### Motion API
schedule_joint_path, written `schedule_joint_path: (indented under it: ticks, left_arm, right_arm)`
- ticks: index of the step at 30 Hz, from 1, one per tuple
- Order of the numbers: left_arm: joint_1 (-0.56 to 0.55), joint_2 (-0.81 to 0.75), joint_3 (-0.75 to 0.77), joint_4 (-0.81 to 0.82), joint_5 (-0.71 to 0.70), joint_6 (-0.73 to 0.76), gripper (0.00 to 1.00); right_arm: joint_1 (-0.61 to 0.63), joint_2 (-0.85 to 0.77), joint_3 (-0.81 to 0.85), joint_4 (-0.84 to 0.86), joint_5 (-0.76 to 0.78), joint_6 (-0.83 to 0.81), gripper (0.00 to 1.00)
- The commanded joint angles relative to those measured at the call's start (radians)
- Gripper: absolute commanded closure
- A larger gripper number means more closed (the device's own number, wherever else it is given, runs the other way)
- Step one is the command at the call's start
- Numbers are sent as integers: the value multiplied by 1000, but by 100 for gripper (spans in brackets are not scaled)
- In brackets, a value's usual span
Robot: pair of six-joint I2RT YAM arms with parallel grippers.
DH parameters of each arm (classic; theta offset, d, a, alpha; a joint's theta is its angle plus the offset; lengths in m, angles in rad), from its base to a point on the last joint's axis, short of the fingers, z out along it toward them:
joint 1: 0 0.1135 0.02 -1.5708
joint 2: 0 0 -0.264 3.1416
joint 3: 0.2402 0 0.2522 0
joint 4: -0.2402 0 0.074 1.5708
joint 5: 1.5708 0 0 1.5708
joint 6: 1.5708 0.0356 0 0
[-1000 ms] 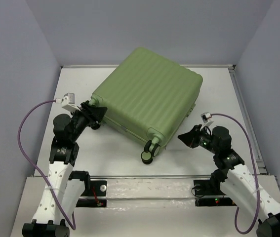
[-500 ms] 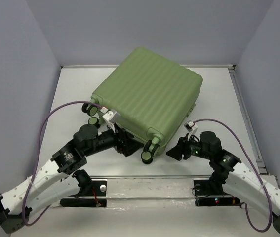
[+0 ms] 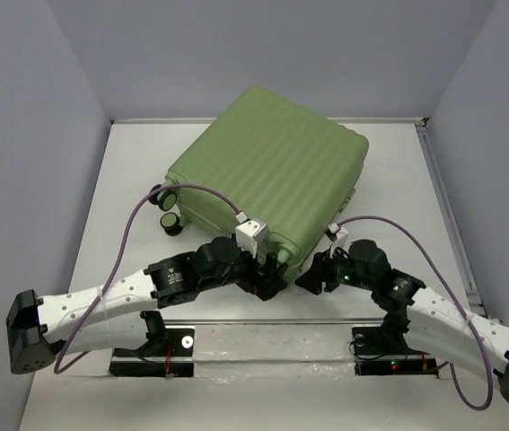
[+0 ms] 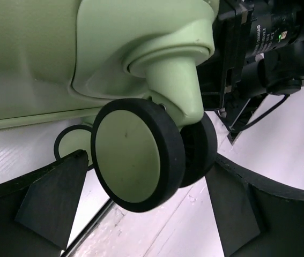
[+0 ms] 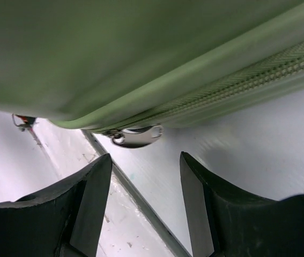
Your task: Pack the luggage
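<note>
The pale sage-green ribbed suitcase [image 3: 267, 175] lies closed and flat on the white table, its black wheels toward the left and near corners. My left gripper [image 3: 274, 274] is open at the near corner, a finger on each side of the double caster wheel [image 4: 141, 155], not gripping it. My right gripper [image 3: 308, 278] is open just right of that corner, right below the suitcase's zipper line [image 5: 259, 75]. A silver zipper pull [image 5: 138, 135] hangs just beyond its fingertips. The lining is hidden.
Two more black wheels [image 3: 166, 211] stick out at the suitcase's left corner. A metal rail [image 3: 254, 321] runs along the table's near edge by the arm bases. Grey walls enclose the table on three sides.
My left arm has swung from the suitcase's left corner across to its near corner wheel. My right gripper has moved left, closer to that corner.
</note>
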Motion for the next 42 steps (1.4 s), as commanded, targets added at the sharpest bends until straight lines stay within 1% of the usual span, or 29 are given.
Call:
schedule_joint_path:
  ticks: [1,6,9,10,15,17,18,20,21,22,24,25,26,27,28,29,30,32,33,34,35,37,38,39,40,41,42]
  left_arm:
    - [-9,11,53,85,-59,-10,1]
    - [-10,26,51,109,-58,-27,4]
    - [-10,35,51,135,-55,-36,9]
    - [-10,37,51,141,-50,-39,13]
    - [-10,58,53,166,-38,-41,17]
    - [-10,66,53,175,-32,-41,22]
    - [-10,68,53,186,-25,-41,26]
    - [-10,69,51,200,-18,-42,38]
    - [-10,69,51,216,-18,-47,53]
    - [-10,69,51,226,-18,-52,59]
    - [-10,69,49,267,24,-56,67]
    - [-10,69,49,285,48,-67,72]
    - [-10,68,51,330,60,-75,75]
    - [-10,68,48,359,83,-91,81]
    - [-10,65,48,387,91,-104,84]
    - [-10,63,42,454,100,-117,89]
    - [-10,61,40,492,106,-133,93]
    - [-12,69,34,571,120,-165,94]
    - [-10,84,40,641,122,-194,94]
    - [-10,95,48,669,119,-202,94]
    - [-10,121,69,715,113,-216,94]
    - [-10,147,95,749,100,-220,94]
    - [-10,173,121,769,84,-219,94]
    - [-10,186,135,778,74,-214,94]
    - [-10,198,148,784,56,-214,94]
    - [-10,218,164,810,50,-217,94]
    - [-10,229,174,832,48,-223,94]
  right_arm:
    - [24,41,39,89,75,-27,40]
    - [33,46,28,140,109,-35,41]
    - [33,44,18,187,109,-39,43]
    - [33,46,16,195,109,-45,44]
    - [33,53,11,255,122,-82,47]
    - [33,63,7,275,124,-94,52]
    - [33,69,8,280,118,-96,54]
    - [33,81,4,289,119,-88,57]
    - [33,87,2,290,124,-82,62]
    - [33,87,-5,295,129,-76,65]
    - [33,81,-15,299,142,-65,69]
    - [33,75,-19,303,153,-58,74]
    - [33,69,-28,301,161,-53,78]
    - [42,51,-32,300,168,-44,85]
    - [42,41,-36,304,175,-38,87]
    - [42,32,-42,309,179,-33,91]
    - [42,23,-53,313,179,-26,93]
    - [54,3,-62,327,179,1,93]
    - [80,0,-67,335,181,13,93]
    - [96,-2,-71,338,187,30,93]
    - [145,-3,-73,338,219,40,93]
    - [218,-6,-73,345,271,60,93]
    - [263,-6,-73,365,355,83,93]
    - [309,-2,-73,381,403,96,93]
    - [403,9,-71,423,443,118,93]
    - [457,44,-70,456,551,129,93]
    - [563,69,-71,559,613,140,93]
